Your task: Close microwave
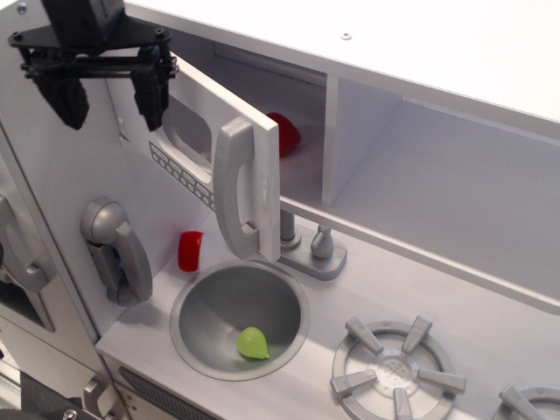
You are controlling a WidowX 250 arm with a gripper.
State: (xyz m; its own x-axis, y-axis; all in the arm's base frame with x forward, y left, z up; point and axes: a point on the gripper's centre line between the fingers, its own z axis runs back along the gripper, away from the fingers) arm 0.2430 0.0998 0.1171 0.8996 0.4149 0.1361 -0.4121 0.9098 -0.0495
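The microwave is a white cubby at the top of the toy kitchen. Its hinged white door stands open, swung out to the left, with a clear window, a grey button row and a tall grey handle. A red object lies inside the cubby behind the door. My black gripper hangs at the upper left, in front of the door's hinge side and left of its window. Its two fingers are spread apart and hold nothing.
A grey toy phone handset hangs on the left wall. A red cup stands beside the round sink, which holds a green object. A grey tap stands behind the sink. Burners lie right. A doorless shelf bay opens right.
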